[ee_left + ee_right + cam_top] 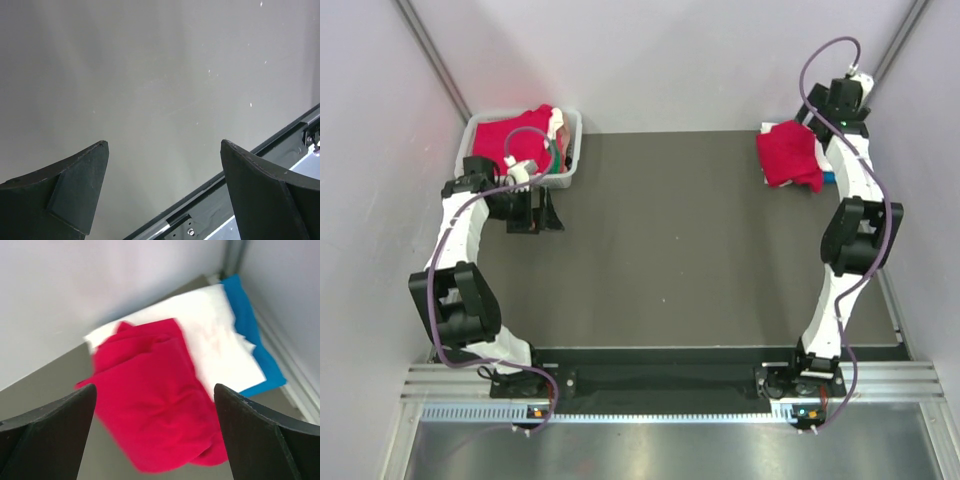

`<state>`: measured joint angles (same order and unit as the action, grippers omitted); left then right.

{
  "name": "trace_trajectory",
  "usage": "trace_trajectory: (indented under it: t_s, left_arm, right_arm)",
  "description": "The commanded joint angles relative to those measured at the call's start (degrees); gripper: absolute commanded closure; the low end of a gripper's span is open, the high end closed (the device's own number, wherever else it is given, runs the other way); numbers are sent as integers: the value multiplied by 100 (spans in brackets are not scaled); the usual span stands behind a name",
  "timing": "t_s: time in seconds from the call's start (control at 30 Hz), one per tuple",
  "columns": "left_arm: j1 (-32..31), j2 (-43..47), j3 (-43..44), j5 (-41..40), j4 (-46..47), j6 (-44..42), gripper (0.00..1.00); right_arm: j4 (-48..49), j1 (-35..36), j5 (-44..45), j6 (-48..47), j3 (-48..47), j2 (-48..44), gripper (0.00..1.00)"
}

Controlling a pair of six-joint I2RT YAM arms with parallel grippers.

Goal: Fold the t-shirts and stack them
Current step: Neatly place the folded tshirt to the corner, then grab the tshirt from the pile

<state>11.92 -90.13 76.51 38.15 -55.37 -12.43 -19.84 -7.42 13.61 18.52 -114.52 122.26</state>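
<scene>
Where tub [571,152] holds red shirt [505,130], stack [788,155] opposite

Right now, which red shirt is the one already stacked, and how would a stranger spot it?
On the dark table, find the far right corner, next to the right arm. A pile lies there: blue shirt lowest, white shirt over it, the red shirt rumpled on top. The other red cloth sits in the pale tub at the far left.
</scene>
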Motion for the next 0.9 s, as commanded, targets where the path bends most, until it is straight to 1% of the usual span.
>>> trace_trajectory:
  t_s: [0.0,0.03,0.07,0.13,0.17,0.2,0.23,0.27,0.3,0.33,0.37,0.43,0.47,0.53,0.67,0.77,0.87]
  left_arm:
    - [38,311,548,157,-254,-93,2]
    - [38,355,688,149,-281,-67,2]
    - [38,390,759,157,-298,-50,2]
    - [38,521,900,184,-377,12,2]
    - [47,566,909,201,-378,47,2]
    - [38,627,901,210,-360,82,2]
    - [47,732,866,228,-377,109,2]
    - [47,803,831,219,-378,117,2]
    - [38,847,743,202,-395,118,2]
    - [38,969,690,167,-386,109,2]
    - [47,1032,638,62,-395,100,2]
    - [38,1224,471,-44,-413,74,2]
    - [47,1295,418,-132,-421,74,2]
    - [38,1523,216,-237,-404,47,2]
    - [38,1867,-206,-571,-36,152,2]
    - [38,1990,-294,-879,44,179,2]
    - [47,2095,-408,-932,114,188,2]
  right_arm:
    - [41,450,-1121,-94,-29,-1229,0]
    - [102,548,-1332,-34,104,-1622,0]
    - [129,697,-1856,-7,253,-1809,0]
    - [129,1083,-2377,107,693,-2291,0]
    - [173,1407,-2502,90,868,-2459,0]
    - [129,1558,-2503,90,1157,-2583,0]
    - [103,1707,-2686,203,1317,-2836,0]
    - [251,1970,-2827,222,1527,-2978,0]
    - [322,2112,-2881,265,1955,-3119,0]
    - [470,2235,-3012,327,2203,-3416,0]
    - [776,2471,-3117,319,2676,-3567,0]
    - [1130,2692,-3250,292,3144,-3988,0]
    - [1192,2841,-3259,292,3433,-4077,0]
    - [1359,2913,-3381,441,3690,-4305,0]
    - [1894,3114,-3777,722,4488,-4596,0]
    - [2220,3412,-3874,863,4806,-4641,0]
    - [2440,3703,-3883,933,4939,-4588,0]
